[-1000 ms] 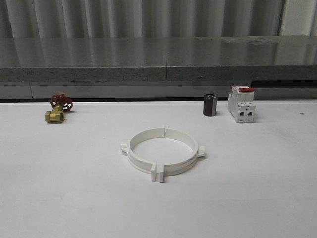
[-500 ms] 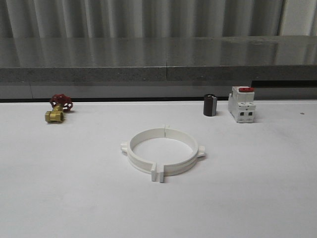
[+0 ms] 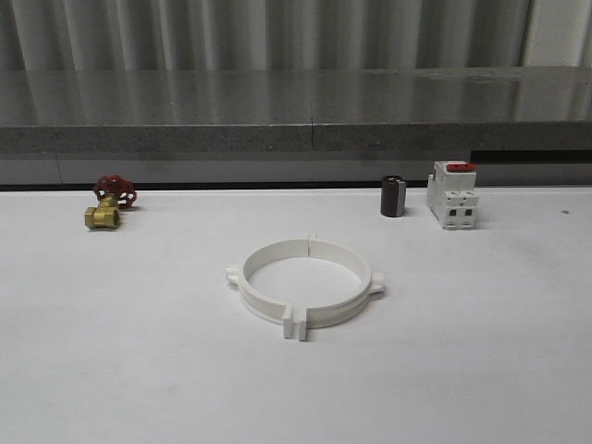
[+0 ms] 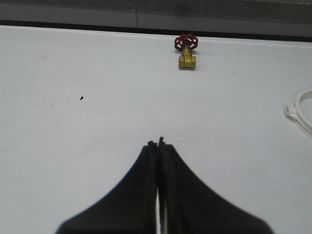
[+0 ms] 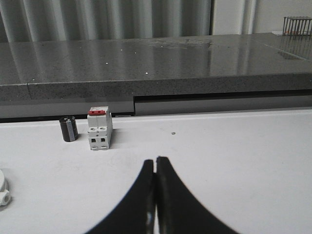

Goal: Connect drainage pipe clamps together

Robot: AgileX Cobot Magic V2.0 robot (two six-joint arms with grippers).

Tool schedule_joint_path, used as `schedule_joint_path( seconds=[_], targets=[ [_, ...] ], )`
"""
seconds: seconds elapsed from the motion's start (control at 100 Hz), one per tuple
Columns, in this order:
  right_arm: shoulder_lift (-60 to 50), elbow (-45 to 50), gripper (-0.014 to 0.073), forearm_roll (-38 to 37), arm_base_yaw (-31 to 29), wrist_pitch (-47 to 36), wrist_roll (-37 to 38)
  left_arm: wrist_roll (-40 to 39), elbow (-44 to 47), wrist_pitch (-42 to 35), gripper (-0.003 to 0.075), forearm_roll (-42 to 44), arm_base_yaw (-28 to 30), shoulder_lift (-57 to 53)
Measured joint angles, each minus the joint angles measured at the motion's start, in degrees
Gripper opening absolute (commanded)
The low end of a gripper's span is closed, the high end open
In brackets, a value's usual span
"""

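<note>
White plastic drainage pipe clamps [image 3: 305,283], joined as a ring, mid-surface [image 3: 139,370]; brass valve [image 3: 108,203] far left, black cylinder [image 3: 392,196] and breaker [image 3: 451,194] far right, bare room all round. Left tool [image 4: 159,144]: closed, empty. Right tool [image 5: 155,161]: closed, empty.

You saw drainage pipe clamps [image 3: 303,287]: two white half-rings, joined into closed ring, tabs met front and back, lay flat mid-table.
</note>
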Motion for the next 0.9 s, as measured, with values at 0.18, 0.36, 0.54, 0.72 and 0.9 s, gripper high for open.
schedule_joint_path(
  seconds=[0.18, 0.36, 0.54, 0.72, 0.9],
  targets=[
    [0.00, 0.00, -0.0067, 0.00, 0.00, -0.13, 0.00, 0.00, 0.00, 0.00, -0.0020, 0.00, 0.00, 0.00],
    [0.00, 0.00, -0.0067, 0.00, 0.00, -0.27, 0.00, 0.00, 0.00, 0.00, -0.0020, 0.00, 0.00, 0.00],
    [0.00, 0.00, -0.0067, 0.00, 0.00, -0.27, 0.00, 0.00, 0.00, 0.00, -0.0020, 0.00, 0.00, 0.00],
    [0.00, 0.00, -0.0067, 0.00, 0.00, -0.31, 0.00, 0.00, 0.10, -0.23, -0.0020, 0.00, 0.00, 0.00],
    [0.00, 0.00, -0.0067, 0.09, 0.00, -0.31, 0.00, 0.00, 3.91, -11.93, -0.0020, 2.22, 0.00, -1.05]
  ],
)
